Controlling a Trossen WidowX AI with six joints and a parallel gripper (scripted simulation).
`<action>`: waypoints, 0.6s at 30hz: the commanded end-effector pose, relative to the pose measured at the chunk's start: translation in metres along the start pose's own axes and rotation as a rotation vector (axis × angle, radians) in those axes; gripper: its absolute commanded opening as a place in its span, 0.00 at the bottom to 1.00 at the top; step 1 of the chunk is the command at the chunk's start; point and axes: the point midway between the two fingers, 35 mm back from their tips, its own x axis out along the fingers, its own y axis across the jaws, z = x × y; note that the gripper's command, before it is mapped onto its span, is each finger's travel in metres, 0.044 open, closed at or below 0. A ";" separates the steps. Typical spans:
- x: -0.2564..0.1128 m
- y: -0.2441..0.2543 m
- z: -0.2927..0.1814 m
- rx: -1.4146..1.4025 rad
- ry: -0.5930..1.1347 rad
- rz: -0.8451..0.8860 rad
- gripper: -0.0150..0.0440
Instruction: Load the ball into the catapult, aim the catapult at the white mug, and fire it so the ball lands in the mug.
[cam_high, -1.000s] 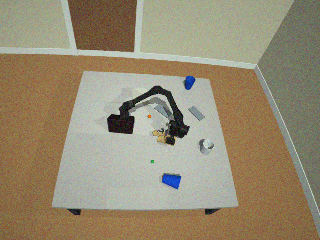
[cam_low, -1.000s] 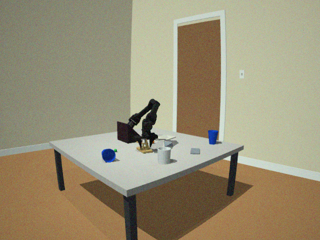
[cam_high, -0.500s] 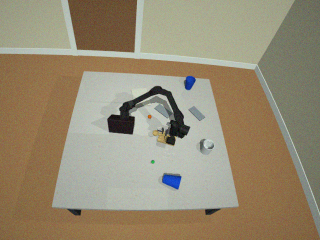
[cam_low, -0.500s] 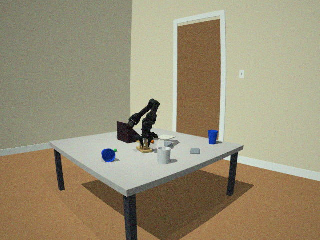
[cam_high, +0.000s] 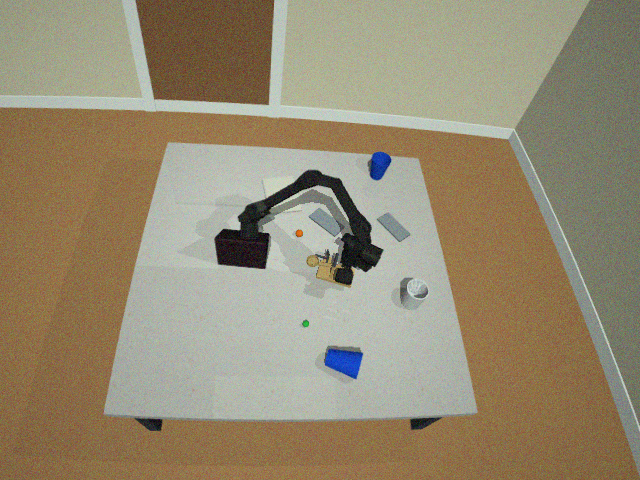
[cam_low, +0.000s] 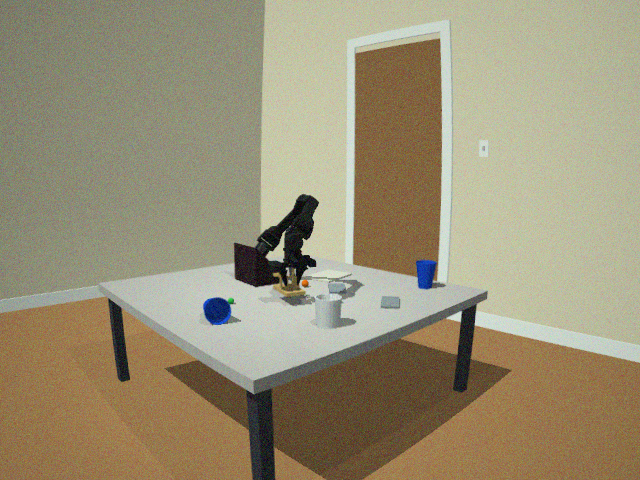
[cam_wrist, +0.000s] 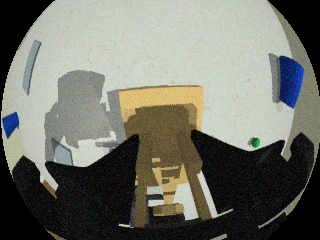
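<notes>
The wooden catapult (cam_high: 324, 274) (cam_low: 298, 293) (cam_wrist: 195, 95) is held a little above the table, its round spoon end toward the arm's base and its other end roughly toward the white mug. My gripper (cam_high: 341, 262) (cam_low: 292, 276) (cam_wrist: 165, 136) is shut on the catapult's upright frame, one finger outside each side post. The white mug (cam_high: 412, 297) (cam_low: 327, 313) stands upright beyond the catapult. An orange ball (cam_high: 299, 233) (cam_low: 305, 283) lies on the table behind the catapult. A green ball (cam_high: 305, 323) (cam_low: 231, 300) (cam_wrist: 256, 142) lies off to its other side. No ball shows in the spoon.
One blue cup (cam_high: 379, 166) (cam_low: 425, 274) stands near the back right corner. Another blue cup (cam_high: 343, 362) (cam_low: 217, 311) (cam_wrist: 291, 82) lies on its side. Two grey slabs (cam_high: 324, 222) (cam_high: 393, 227) and a pale flat sheet (cam_high: 273, 186) (cam_low: 329, 274) lie on the table.
</notes>
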 end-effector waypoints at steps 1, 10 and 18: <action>0.004 -0.001 0.001 0.005 -0.004 -0.001 0.25; 0.019 -0.001 0.001 0.006 -0.004 0.000 0.25; 0.032 -0.001 0.001 0.007 -0.003 0.001 0.25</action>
